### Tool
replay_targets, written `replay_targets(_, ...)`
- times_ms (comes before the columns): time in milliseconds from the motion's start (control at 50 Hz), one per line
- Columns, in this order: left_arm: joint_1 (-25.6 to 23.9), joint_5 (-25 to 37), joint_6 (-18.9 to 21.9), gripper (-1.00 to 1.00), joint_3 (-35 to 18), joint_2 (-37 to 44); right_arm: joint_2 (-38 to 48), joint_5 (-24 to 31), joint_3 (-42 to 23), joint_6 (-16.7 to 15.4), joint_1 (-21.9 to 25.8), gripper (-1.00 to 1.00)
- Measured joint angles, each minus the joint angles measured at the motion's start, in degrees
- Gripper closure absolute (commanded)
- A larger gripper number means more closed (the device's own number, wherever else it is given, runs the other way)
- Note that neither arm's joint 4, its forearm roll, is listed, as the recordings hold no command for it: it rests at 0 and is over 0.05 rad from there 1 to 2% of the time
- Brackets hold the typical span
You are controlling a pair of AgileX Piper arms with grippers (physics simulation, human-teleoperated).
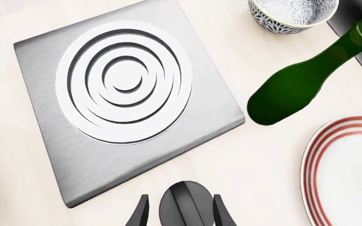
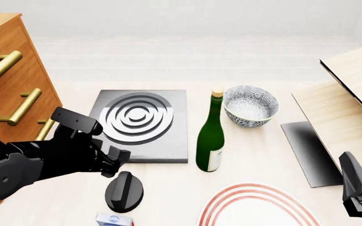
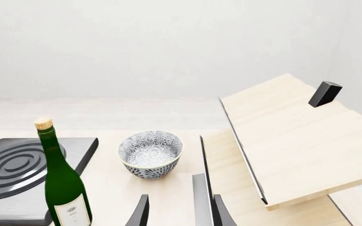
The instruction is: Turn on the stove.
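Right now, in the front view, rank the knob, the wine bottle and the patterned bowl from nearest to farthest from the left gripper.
1. Knob: just below the left gripper, nearest the camera.
2. Wine bottle: to its right, beside the stove slab.
3. Patterned bowl: farther right and back.

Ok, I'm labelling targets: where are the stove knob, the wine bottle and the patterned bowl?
stove knob (image 2: 124, 190), front view, on its raised ridge.
wine bottle (image 2: 210, 141), front view, on its green body.
patterned bowl (image 2: 250, 106), front view, inside its basin.
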Motion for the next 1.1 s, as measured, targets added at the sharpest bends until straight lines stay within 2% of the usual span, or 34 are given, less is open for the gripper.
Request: replay_targets(1100, -2.6, -11.8, -7.0, -1.0, 6.0, 8.4, -1.0, 2.1, -1.1, 0.0, 0.0, -1.0)
